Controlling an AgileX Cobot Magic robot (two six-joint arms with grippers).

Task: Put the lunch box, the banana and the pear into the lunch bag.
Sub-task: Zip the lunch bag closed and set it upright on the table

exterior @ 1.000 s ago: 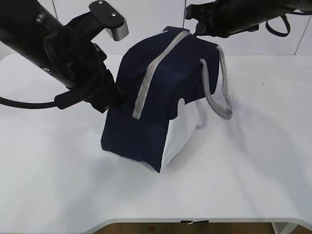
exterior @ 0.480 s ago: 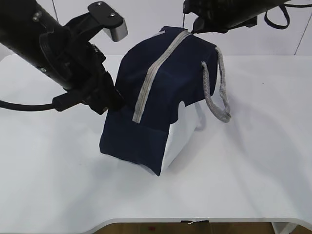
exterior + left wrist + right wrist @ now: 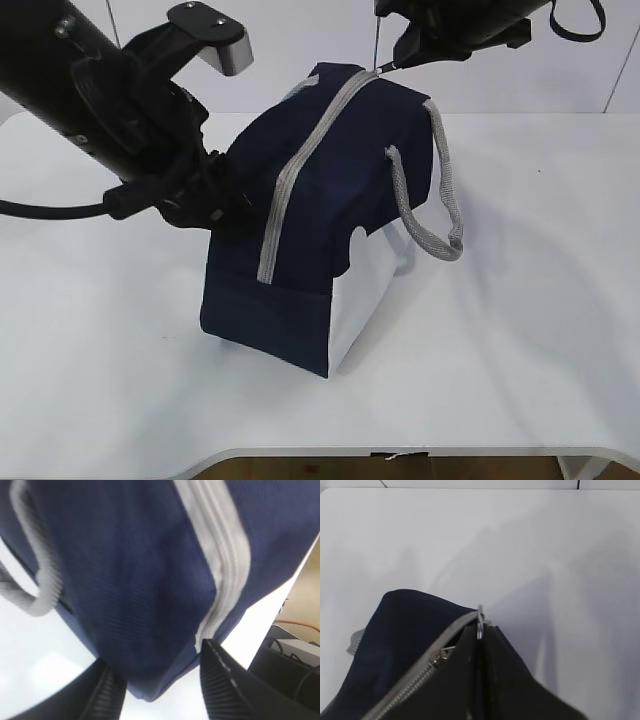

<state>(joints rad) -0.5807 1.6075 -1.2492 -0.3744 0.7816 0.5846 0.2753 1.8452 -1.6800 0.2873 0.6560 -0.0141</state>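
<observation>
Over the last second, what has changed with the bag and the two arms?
The bag has shifted left and stands more upright. The left gripper has let go of its end, jaws now apart around the corner. The right gripper has risen a little, jaws shut on the fabric at the zipper's top end. Unchanged: the zipper is closed along the top and the handle hangs on the right.

Exterior view: slanted down from chest height across the white surface (image 3: 520, 330). Left wrist view: pressed close against the lunch bag (image 3: 130, 590). Right wrist view: close above the bag's top end. All three share its zipper (image 3: 300, 175).
</observation>
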